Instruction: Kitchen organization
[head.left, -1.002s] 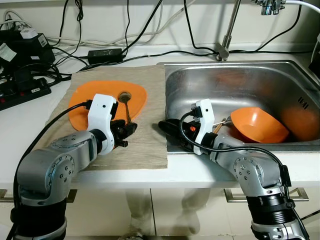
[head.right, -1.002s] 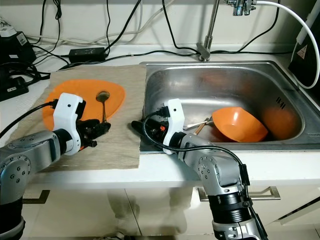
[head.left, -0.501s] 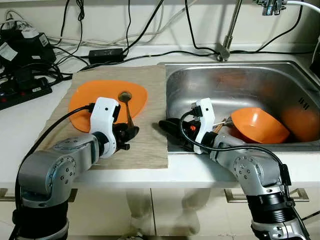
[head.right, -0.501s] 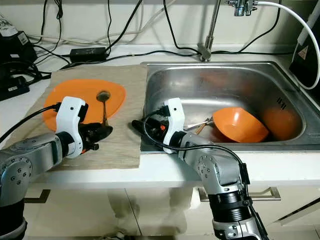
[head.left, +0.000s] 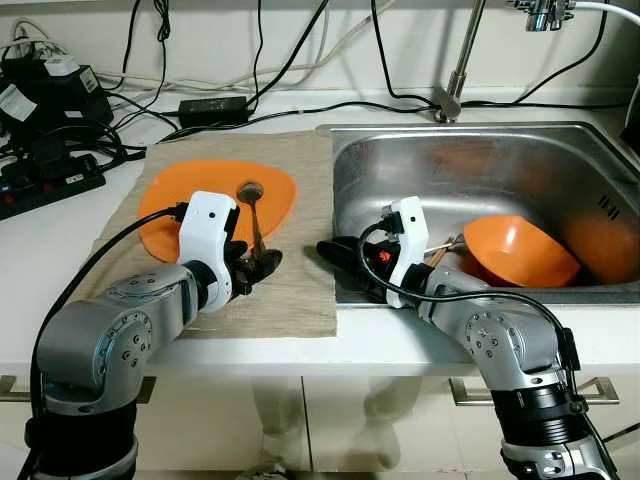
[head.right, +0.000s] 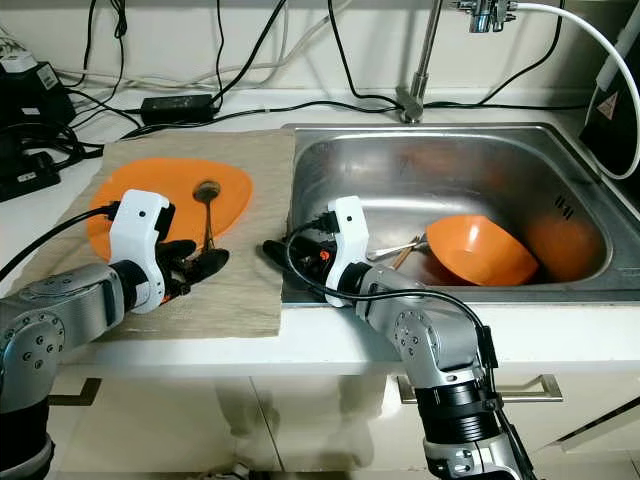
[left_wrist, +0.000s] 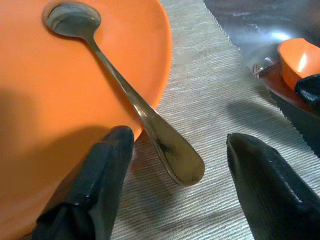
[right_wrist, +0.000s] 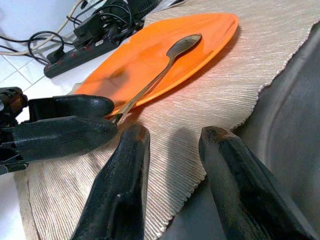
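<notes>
We saw the left gripper (left_wrist: 170, 185) low over the woven mat (head.left: 300, 200), with its two black fingers (left_wrist: 95, 185) apart and standing on either side of the handle end of the metal spoon (left_wrist: 135, 102). The spoon lay with its bowl on the orange plate (head.left: 165, 205) and its handle hanging over the plate's near edge toward the mat, so the handle end was between the fingers but not clamped. The right gripper (head.left: 340, 258) rested at the near left corner of the steel sink (head.left: 480, 160), its fingers also a little apart and holding nothing, pointing toward the mat. In the sink lay an orange bowl (head.left: 520, 250) with some cutlery just beside it. We judged that the main danger was in the closing of the left fingers: the handle was thin, smooth and tilted, so the fingers could slide off it, or press it down and flip the bowl of the spoon up from the plate. One finger stood very near the plate's edge, and if it caught that edge, the plate could be pushed along the mat or the mat could wrinkle. If the spoon was taken only by its very end, it could swing and fall on the surface or into the sink. The two grippers were also near each other, so a careless move could bring them to touch.
</notes>
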